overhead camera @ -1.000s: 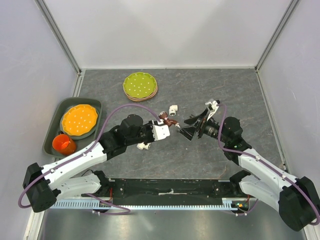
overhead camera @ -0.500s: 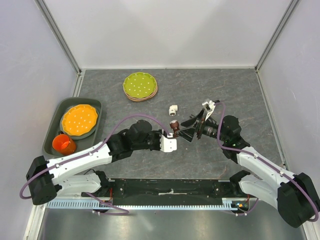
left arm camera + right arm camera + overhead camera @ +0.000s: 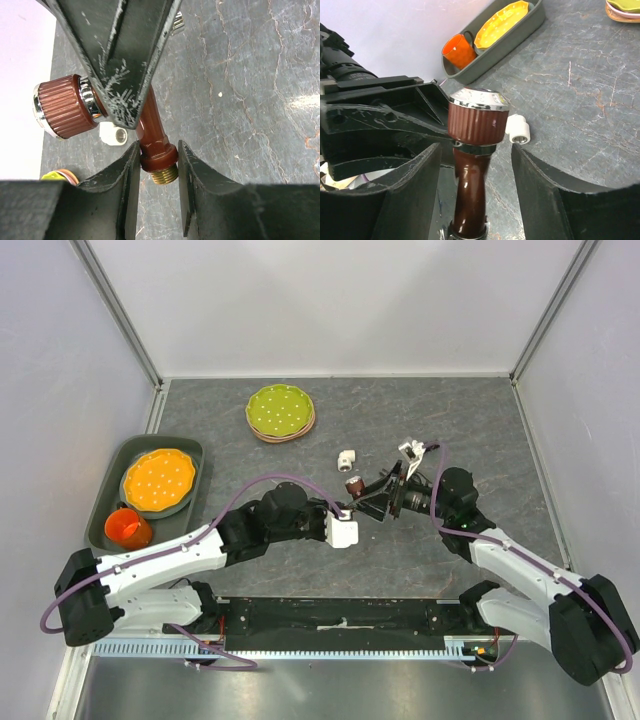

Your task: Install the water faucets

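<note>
Currently brown faucet (image 3: 152, 132) clamped between left fingers (image 3: 112, 200); right fingers (image 3: 545, 200) flank knob (image 3: 478, 125).

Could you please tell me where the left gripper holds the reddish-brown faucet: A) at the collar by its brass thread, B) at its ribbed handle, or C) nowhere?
A: in the left wrist view the left gripper pinches the reddish-brown faucet at its collar, just above the brass thread.

reddish-brown faucet (image 3: 469, 200) cut off below, green plates (image 3: 626, 6) cropped at corner
</note>
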Controlling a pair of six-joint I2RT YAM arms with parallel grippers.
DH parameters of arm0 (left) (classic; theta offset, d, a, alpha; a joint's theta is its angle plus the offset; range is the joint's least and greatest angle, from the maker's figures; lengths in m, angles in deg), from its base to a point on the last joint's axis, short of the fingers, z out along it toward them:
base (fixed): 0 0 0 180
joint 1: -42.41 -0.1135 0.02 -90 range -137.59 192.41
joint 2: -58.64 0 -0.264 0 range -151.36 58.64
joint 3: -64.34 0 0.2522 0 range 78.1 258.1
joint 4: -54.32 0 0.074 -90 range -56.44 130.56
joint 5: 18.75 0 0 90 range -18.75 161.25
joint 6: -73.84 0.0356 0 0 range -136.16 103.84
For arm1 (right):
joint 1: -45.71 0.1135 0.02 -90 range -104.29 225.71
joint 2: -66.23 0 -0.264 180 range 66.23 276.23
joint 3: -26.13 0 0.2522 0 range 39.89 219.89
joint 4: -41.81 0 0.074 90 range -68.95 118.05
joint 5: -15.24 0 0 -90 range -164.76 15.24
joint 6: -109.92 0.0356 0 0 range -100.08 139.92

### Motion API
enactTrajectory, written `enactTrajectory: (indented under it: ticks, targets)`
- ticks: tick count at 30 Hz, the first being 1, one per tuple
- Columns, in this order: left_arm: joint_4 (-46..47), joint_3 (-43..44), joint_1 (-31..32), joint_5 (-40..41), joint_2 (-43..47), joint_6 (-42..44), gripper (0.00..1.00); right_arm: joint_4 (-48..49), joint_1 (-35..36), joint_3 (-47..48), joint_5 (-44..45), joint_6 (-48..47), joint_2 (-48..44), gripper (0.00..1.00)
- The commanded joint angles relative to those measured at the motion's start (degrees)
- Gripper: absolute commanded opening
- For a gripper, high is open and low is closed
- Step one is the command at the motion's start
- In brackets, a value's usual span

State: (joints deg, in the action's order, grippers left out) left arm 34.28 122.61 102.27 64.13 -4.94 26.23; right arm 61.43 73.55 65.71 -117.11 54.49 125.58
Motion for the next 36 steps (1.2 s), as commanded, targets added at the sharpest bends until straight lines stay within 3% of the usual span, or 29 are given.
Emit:
enactTrajectory:
  ticks: [1, 8, 13, 17, 18, 19, 25, 31, 36]
  targets:
    - [5.4, 0.67, 0.61, 1.31, 1.87, 2.52, 0.02, 3.26, -0.24, 2.56, -2.04, 0.77, 0.85, 0.63]
    - [6.11, -0.3, 1.05, 2.46, 1.61, 3.13, 0.02, 3.09, -0.24, 2.74, -2.3, 0.85, 1.73, 0.52]
    - [6.02, -0.3, 1.14, 3.16, 0.91, 3.31, 0.02, 3.18, -0.24, 2.74, -2.39, 0.85, 1.82, 0.32]
    - [6.11, -0.65, 1.23, 4.48, 0.29, 2.87, 0.04, 2.74, -0.32, 2.65, -1.6, 0.59, 1.82, 0.05]
    - [6.11, -0.74, 1.23, 5.0, 0.12, 2.61, 0.07, 2.74, -0.33, 2.65, -1.42, 0.5, 1.73, 0.02]
    - [6.11, -0.74, 1.23, 5.27, 0.11, 1.83, 0.23, 2.65, -0.33, 2.65, -1.16, 0.5, 1.73, 0.0]
    - [6.11, -0.65, 1.23, 12.2, 0.73, -5.1, 0.68, 2.65, -1.12, 1.78, 2.18, 0.77, 1.12, 0.0]
    - [3.22, 1.27, 1.14, 25.02, 1.61, -21.25, 0.87, -1.12, -1.56, 0.89, 10.78, -1.52, -0.9, 0.0]
    - [-13.03, 5.23, -0.09, 33.91, -1.11, -39.02, 0.93, -3.59, -1.73, 0.02, 18.08, -2.92, -2.05, 0.0]
